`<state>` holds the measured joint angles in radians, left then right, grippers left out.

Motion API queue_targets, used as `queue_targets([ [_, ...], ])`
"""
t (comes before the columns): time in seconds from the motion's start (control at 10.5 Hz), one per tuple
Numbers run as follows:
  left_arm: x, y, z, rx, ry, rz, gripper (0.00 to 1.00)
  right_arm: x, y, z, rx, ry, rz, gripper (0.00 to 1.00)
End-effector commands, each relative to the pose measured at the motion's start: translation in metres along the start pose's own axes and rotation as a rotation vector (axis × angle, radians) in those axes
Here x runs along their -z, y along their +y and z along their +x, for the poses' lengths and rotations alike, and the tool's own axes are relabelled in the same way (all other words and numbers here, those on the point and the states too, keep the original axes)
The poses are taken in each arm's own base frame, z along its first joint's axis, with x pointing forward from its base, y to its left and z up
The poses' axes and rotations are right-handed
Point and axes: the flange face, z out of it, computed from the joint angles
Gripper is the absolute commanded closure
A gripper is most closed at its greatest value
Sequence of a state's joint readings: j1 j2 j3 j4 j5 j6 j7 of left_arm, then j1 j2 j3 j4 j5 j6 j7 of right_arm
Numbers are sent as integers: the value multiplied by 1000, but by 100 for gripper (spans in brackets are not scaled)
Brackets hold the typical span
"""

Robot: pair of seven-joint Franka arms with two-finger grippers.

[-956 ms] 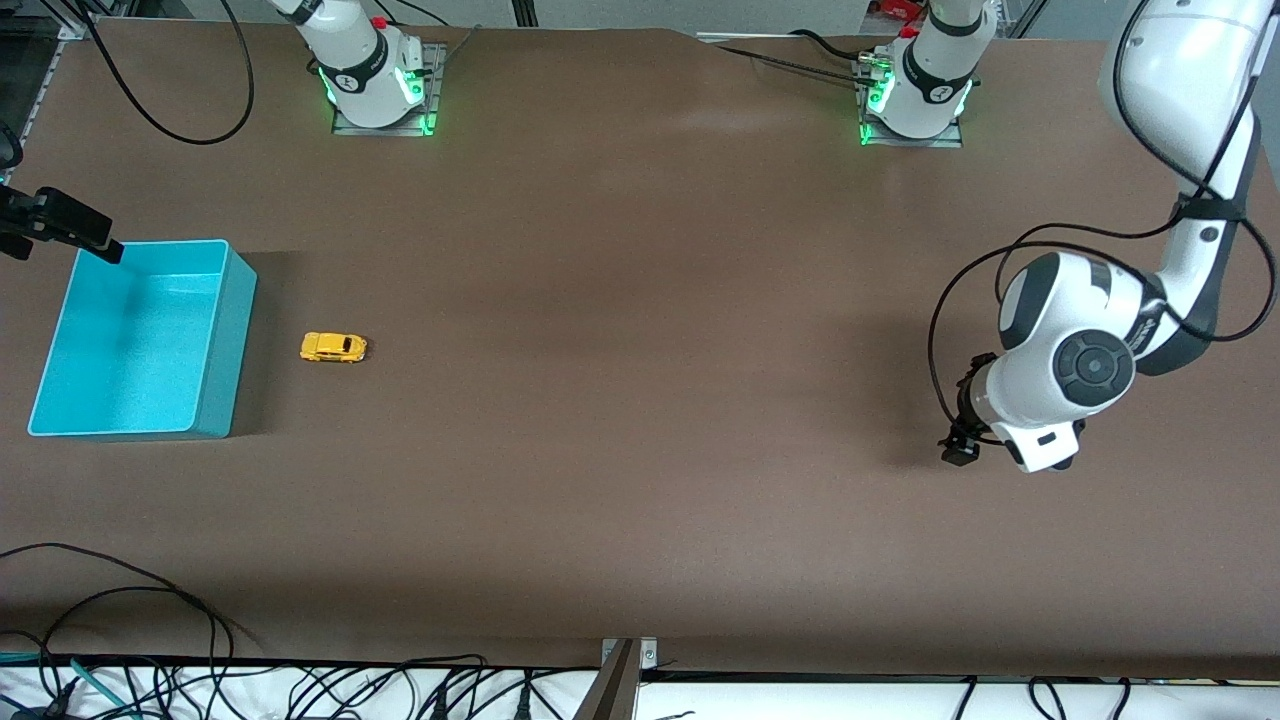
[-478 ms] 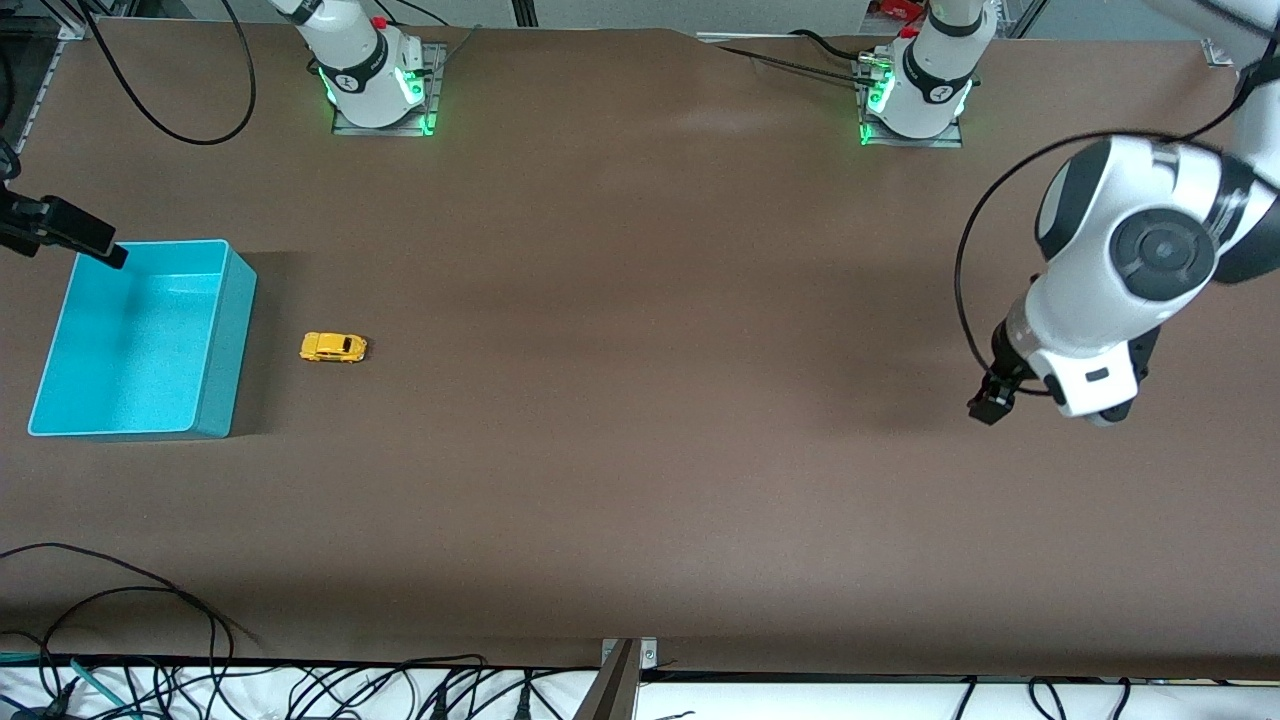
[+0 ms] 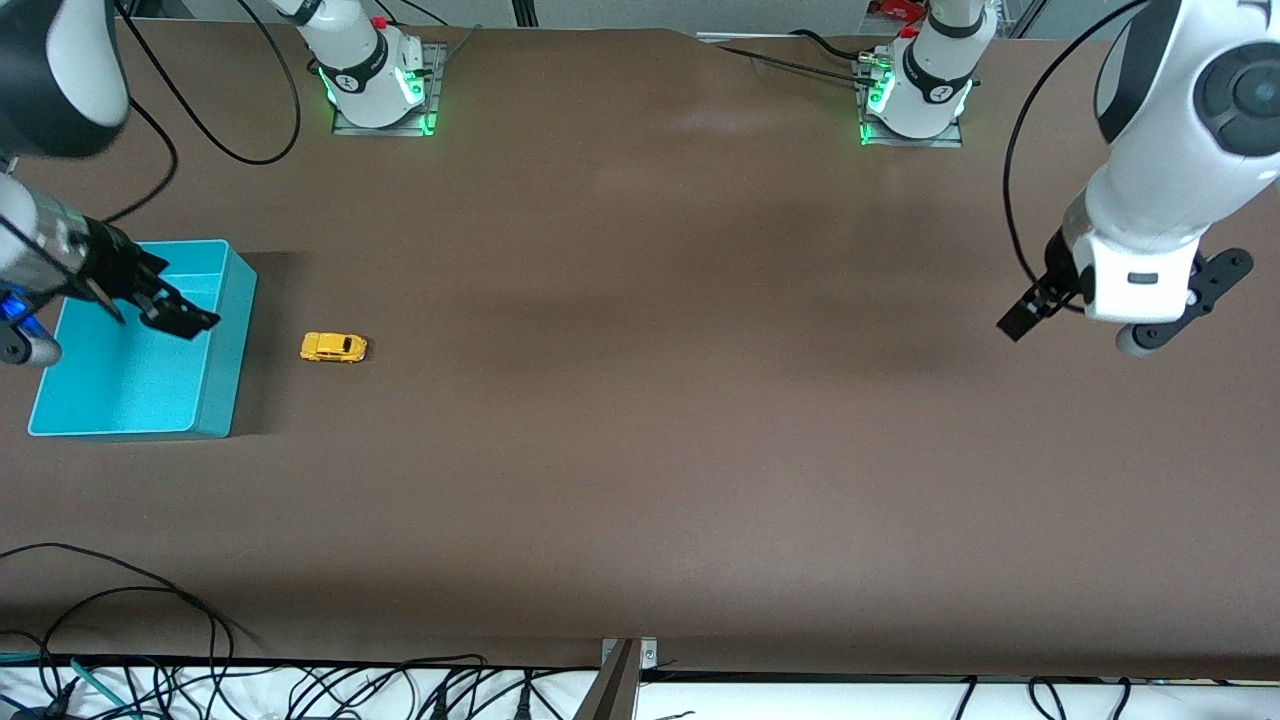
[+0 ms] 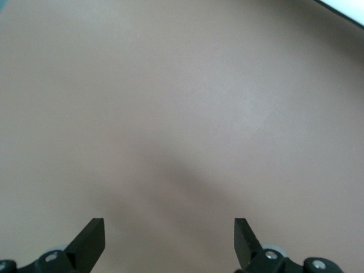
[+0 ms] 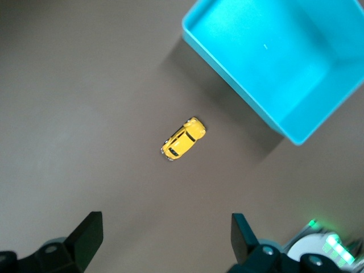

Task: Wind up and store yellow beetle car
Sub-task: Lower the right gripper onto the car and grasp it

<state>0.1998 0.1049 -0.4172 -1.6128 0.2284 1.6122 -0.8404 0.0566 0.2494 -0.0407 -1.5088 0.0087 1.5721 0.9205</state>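
Note:
The yellow beetle car [image 3: 334, 347] sits on its wheels on the brown table, just beside the turquoise bin [image 3: 130, 385], on the side toward the left arm's end. It also shows in the right wrist view [image 5: 182, 139], next to the bin [image 5: 284, 51]. My right gripper [image 3: 150, 305] hangs open and empty over the bin; its jaws [image 5: 165, 230] stand wide apart. My left gripper [image 3: 1030, 315] is open and empty in the air over bare table at the left arm's end; its wrist view [image 4: 169, 233] shows mostly tabletop.
The bin is empty. Black cables [image 3: 150, 640] lie along the table's edge nearest the front camera. The two arm bases [image 3: 375, 80] [image 3: 915, 90] stand at the edge farthest from it.
My right arm has swung in, and its gripper is now over the bin. My left gripper has risen and pulled back toward its own end. The car has not moved.

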Motion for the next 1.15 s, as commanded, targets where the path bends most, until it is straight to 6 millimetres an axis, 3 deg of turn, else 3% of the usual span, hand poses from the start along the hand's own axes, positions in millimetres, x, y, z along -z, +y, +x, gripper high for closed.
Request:
queue_targets([
  [0.0, 29, -39, -2, -207, -20, 16, 0, -40, -22, 11, -318, -15, -16, 0],
  [0.1, 52, -55, 2, -281, -37, 7, 0, -65, -35, 5, -399, -10, -27, 0],
  [0.29, 65, -78, 11, -434, -35, -2, 0, -119, -30, 9, -545, -12, -25, 0],
  [0.48, 71, -77, 7, -541, -25, -6, 0, -174, -20, 3, -634, -11, -25, 0],
  [0.86, 64, -71, 8, -639, -61, -71, 0, -249, 32, -30, -662, 21, 80, 0],
  [1.05, 63, -74, 11, -646, -63, -79, 0, -274, 34, -33, -682, 35, 111, 0],
])
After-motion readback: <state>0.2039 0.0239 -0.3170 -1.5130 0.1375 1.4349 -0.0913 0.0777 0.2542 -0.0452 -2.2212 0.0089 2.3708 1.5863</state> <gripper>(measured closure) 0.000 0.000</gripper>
